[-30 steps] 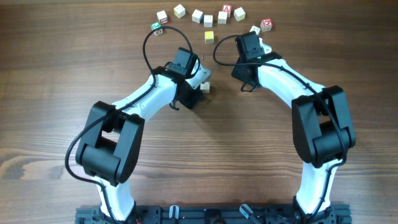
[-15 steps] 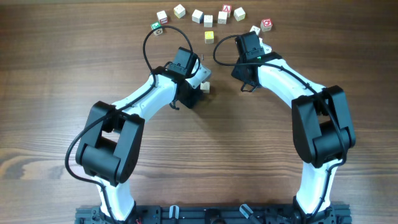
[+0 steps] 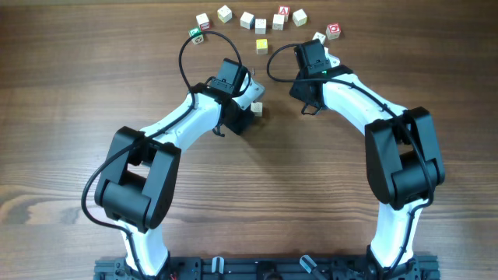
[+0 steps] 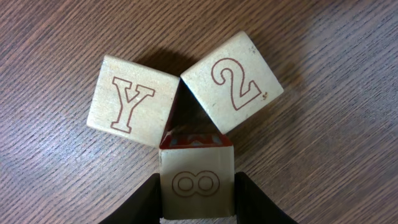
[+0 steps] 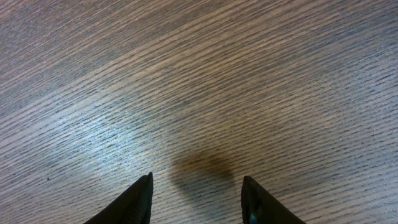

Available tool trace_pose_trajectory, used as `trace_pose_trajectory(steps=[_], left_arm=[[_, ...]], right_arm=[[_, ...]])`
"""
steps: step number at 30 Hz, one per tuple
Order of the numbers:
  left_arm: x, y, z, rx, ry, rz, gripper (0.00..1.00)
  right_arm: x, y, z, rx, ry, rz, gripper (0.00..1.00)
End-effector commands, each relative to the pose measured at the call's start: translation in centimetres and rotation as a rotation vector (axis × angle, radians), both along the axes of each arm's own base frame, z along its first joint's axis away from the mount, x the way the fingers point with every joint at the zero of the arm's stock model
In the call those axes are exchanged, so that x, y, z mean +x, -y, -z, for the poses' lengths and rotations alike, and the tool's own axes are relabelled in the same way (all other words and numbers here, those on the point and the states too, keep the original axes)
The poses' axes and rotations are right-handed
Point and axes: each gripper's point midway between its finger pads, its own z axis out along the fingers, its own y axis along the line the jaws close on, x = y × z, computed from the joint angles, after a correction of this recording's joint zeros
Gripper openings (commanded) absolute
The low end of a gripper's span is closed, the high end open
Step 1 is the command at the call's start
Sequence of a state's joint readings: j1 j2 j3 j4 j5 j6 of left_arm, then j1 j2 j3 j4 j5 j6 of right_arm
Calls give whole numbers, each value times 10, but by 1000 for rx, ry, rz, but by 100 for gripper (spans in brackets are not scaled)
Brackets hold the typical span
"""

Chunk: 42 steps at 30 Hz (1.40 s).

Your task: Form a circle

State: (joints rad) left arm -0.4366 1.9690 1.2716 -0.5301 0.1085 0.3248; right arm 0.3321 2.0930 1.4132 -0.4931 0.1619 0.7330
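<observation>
Left wrist: our left gripper pinches the 8 cube, seating it against the Y cube and 2 cube.
That tight trio mid-table is our circle begun; the right gripper hangs spread, empty, likely kept clear.

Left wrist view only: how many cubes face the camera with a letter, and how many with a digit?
Letter: 1, the Y cube
Digit: 2, the 2 cube and the 8 cube
Total: 3
</observation>
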Motion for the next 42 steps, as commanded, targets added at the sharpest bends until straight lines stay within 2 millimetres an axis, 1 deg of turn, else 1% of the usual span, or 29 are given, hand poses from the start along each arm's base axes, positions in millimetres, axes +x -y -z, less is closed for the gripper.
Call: trace_pose_trajectory(steps=[1, 7, 12, 22, 26, 31, 33, 34, 35, 36, 39, 40, 42], left_arm=[[0, -1, -2, 5, 12, 8, 35], [1, -1, -3, 4, 16, 8, 35], [8, 2, -5, -10, 42, 4, 36], [4, -2, -3, 8, 28, 1, 37], [4, -2, -3, 8, 28, 1, 42], [4, -2, -3, 8, 28, 1, 44], [4, -2, -3, 8, 29, 1, 48], [4, -2, -3, 7, 29, 1, 56], [4, -2, -3, 8, 28, 1, 75], [4, -1, -3, 7, 29, 1, 100], [4, -1, -4, 7, 29, 1, 99], [5, -1, -5, 6, 31, 1, 100], [5, -1, -9, 1, 41, 1, 100]], right_arm=[[-3, 5, 7, -27, -11, 9, 46], [-3, 5, 7, -27, -12, 8, 46], [-3, 5, 7, -27, -12, 9, 46], [-3, 5, 7, -28, -13, 8, 46], [-3, 5, 7, -28, -13, 8, 46], [-3, 5, 7, -28, -13, 8, 46], [-3, 5, 7, -28, -13, 9, 46], [-3, 5, 7, -28, -13, 8, 46], [-3, 5, 7, -28, -13, 8, 46], [-3, 5, 7, -28, -13, 8, 46], [-3, 5, 7, -27, -13, 8, 46], [-3, 5, 7, -27, -13, 8, 46], [-3, 5, 7, -27, -13, 8, 46]])
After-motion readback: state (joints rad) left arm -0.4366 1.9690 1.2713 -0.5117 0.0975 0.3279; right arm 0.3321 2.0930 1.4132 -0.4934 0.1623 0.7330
